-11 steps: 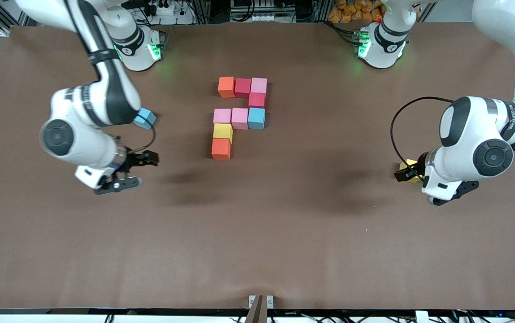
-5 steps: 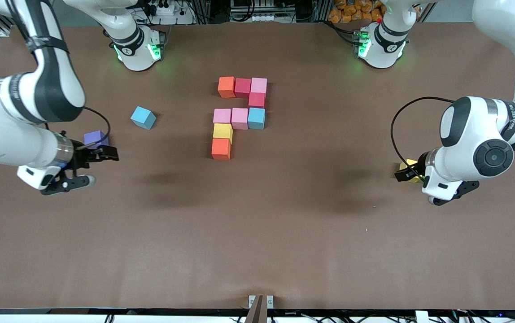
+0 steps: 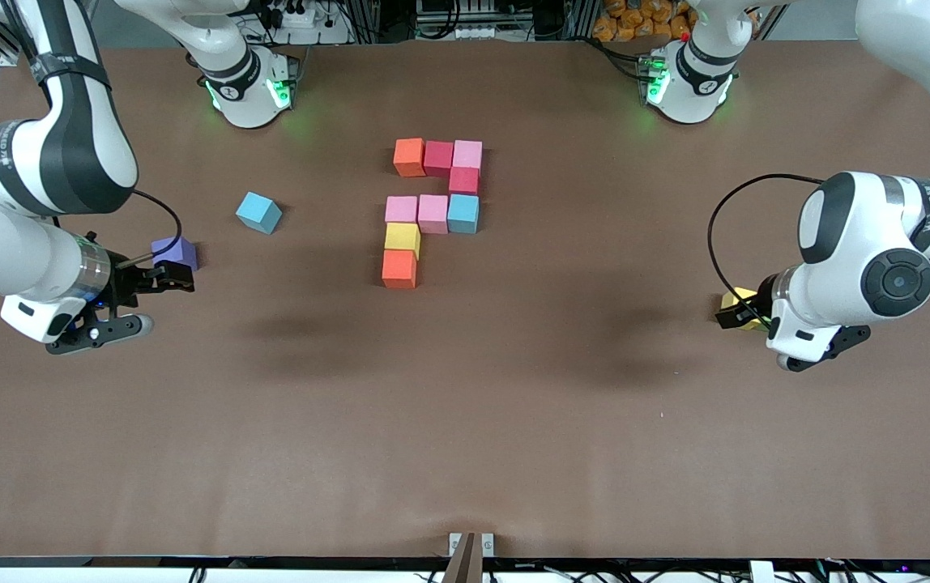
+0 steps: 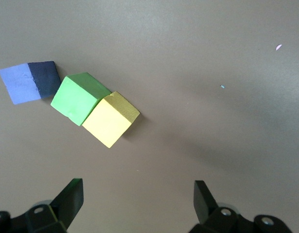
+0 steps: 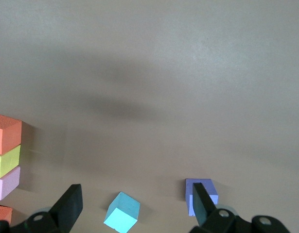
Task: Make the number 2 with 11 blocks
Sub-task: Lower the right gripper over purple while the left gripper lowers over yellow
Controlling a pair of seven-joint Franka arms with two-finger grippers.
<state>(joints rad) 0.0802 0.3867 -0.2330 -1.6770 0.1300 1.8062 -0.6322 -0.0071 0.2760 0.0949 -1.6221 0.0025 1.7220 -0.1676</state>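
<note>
The right hand [image 3: 159, 279] hangs open over the counter [image 3: 465, 421], its 2 fingers spread wide and holding nothing. The purple block [image 3: 175, 253] sits just beside its fingertips, on the side toward the robot bases, and the loose light blue block [image 3: 258, 212] lies a little farther off toward the middle of the counter.

The left hand [image 3: 736, 316] is also open and empty. In its wrist view a yellow block [image 4: 110, 119] lies just ahead of the spread fingers, touching a green cube [image 4: 79, 97], with a blue cube [image 4: 30, 82] just past that.

The number 2 [image 3: 431, 212] stands unfinished, well apart from both hands at the middle of the counter: 9 cubes are placed, and the bottom row holds only its orange block [image 3: 399, 268].

The blocks look light, stiff and matte, so they should not slip or crush. Each is best pinched across 2 flat parallel faces, low and centred. The yellow one is turned at an angle and pressed against the green cube, so the left hand would likely need to rotate to its free faces.
</note>
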